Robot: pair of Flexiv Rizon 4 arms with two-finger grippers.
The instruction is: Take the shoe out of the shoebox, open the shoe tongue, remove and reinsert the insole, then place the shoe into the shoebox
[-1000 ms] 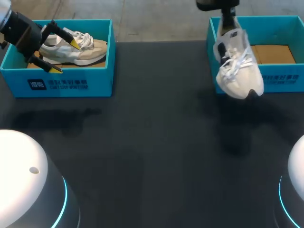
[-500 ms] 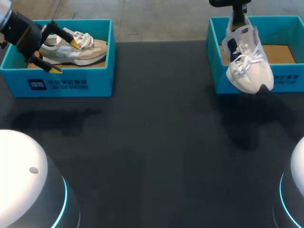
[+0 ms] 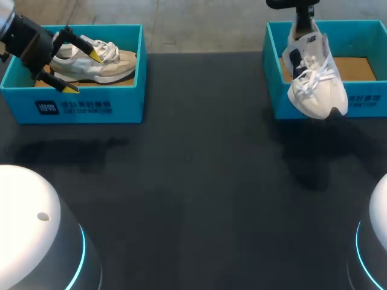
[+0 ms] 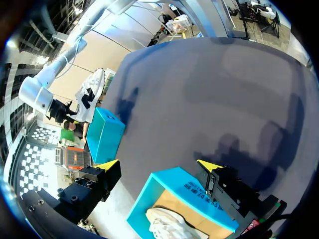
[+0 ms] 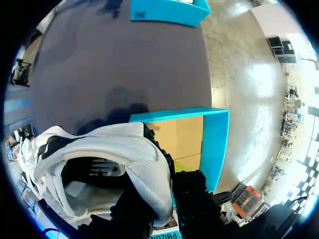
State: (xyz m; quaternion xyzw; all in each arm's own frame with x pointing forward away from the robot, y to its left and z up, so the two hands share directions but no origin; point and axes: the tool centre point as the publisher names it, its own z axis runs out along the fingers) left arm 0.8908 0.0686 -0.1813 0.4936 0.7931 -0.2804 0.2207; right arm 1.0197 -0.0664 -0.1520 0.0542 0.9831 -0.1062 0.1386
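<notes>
While right jaws grasp the white lace-up sneaker [image 3: 317, 90] by its heel, toe-down over the right turquoise cardboard shoebox [image 3: 363, 103], left jaws hang released over the beige sneaker [image 3: 112, 65].

Holds the left gripper [image 3: 81, 71] wide apart, yellow tips angled downward. Pinches the heel rim of the white shoe [image 3: 317, 90] between both fingers of the right gripper [image 3: 301, 21], toe hanging below them.

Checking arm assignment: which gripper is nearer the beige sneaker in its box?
Left. The left gripper hovers open over the beige sneaker; the right gripper holds the white sneaker over the far shoebox.
</notes>
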